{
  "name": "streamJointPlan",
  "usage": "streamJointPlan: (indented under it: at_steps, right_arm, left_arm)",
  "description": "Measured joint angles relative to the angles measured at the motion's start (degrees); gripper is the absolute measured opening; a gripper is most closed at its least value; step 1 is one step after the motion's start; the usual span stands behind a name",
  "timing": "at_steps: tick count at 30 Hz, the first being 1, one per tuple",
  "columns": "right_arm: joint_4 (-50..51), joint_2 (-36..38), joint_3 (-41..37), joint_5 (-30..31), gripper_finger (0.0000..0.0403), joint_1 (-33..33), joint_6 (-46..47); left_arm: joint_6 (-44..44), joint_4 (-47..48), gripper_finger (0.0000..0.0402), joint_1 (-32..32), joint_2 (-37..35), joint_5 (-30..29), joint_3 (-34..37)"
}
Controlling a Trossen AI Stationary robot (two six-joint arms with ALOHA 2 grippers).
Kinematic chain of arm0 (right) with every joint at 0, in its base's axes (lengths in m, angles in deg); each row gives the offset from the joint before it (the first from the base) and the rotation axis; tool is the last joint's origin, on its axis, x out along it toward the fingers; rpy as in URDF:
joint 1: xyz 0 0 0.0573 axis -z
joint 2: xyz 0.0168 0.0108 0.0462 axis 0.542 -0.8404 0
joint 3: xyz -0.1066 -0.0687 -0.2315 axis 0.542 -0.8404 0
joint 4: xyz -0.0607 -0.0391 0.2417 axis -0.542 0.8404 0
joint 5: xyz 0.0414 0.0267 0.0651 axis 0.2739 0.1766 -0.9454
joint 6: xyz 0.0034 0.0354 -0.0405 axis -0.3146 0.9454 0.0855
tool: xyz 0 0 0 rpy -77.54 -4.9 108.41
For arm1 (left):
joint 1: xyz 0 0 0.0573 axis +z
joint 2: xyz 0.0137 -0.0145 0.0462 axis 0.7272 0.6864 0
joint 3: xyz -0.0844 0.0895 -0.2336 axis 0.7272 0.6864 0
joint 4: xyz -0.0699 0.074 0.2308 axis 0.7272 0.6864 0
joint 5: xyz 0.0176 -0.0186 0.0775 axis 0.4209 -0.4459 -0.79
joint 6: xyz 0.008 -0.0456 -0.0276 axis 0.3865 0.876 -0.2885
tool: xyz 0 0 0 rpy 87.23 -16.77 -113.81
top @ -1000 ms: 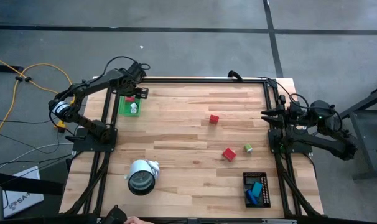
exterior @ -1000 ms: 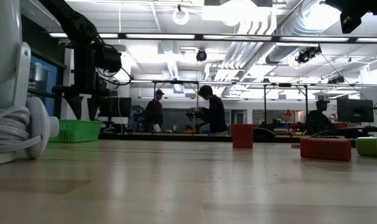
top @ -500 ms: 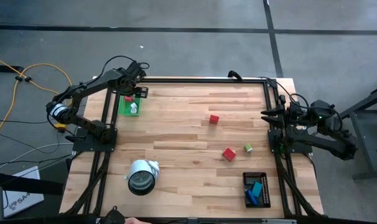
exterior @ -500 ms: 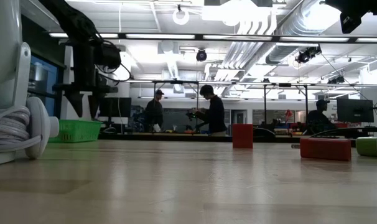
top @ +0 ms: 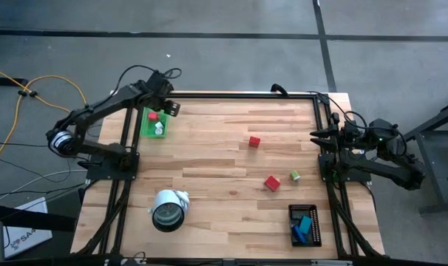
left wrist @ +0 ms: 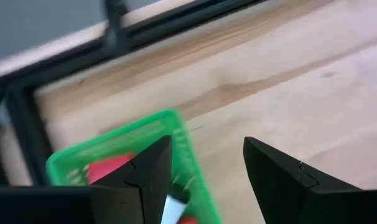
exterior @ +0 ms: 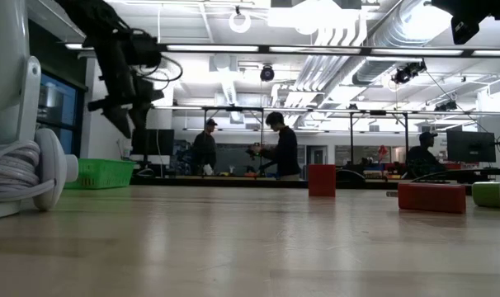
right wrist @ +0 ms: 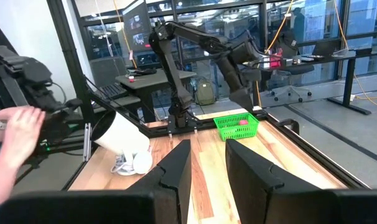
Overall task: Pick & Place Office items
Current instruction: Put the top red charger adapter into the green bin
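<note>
A green tray [top: 156, 123] at the table's far left holds a red piece [left wrist: 111, 168] and a white bit [left wrist: 173, 208]. My left gripper [top: 166, 109] hangs open above the tray's far right corner, slanting down, with nothing between its fingers [left wrist: 204, 180]. A red cube [top: 254, 141], a red block [top: 272, 182] and a green cube [top: 294, 176] lie flat on the wood. Blue and teal bits lie in a black tray [top: 304, 225] at the near right. My right gripper [top: 318, 137] waits at the right edge, level, narrowly open and empty [right wrist: 207, 163].
A big white-and-grey roll [top: 168, 210] lies at the near left with its cord beside it. A black frame rail [top: 239, 94] runs along the table's edges. Bare wood lies between the green tray and the red cube. A person's hand [right wrist: 20, 134] shows beyond the table's near side.
My left gripper has risen from just over the green tray and has tipped and rolled, so it now slants instead of pointing straight down. Its fingers have stayed open. The pieces on the table have kept their places.
</note>
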Motion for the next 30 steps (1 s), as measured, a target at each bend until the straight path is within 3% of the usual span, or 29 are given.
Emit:
streamJointPlan:
  at_steps: [10, 20, 30]
  right_arm:
    - [0.0, 0.0, 0.0, 0.0, 0.0087, 0.0, 0.0]
    - [0.0, 0.0, 0.0, 0.0, 0.0087, 0.0, 0.0]
    - [0.0, 0.0, 0.0, 0.0, 0.0087, 0.0, 0.0]
  left_arm:
    - [-9.8, -2.6, 0.0192, -9.7, -0.2, 0.7, 0.0]
    - [-18.6, -13.8, 0.0192, -17.6, -0.2, 13.0, 0.0]
    - [-38.2, -14.2, 0.0192, -25.2, -0.2, 21.3, 0.0]
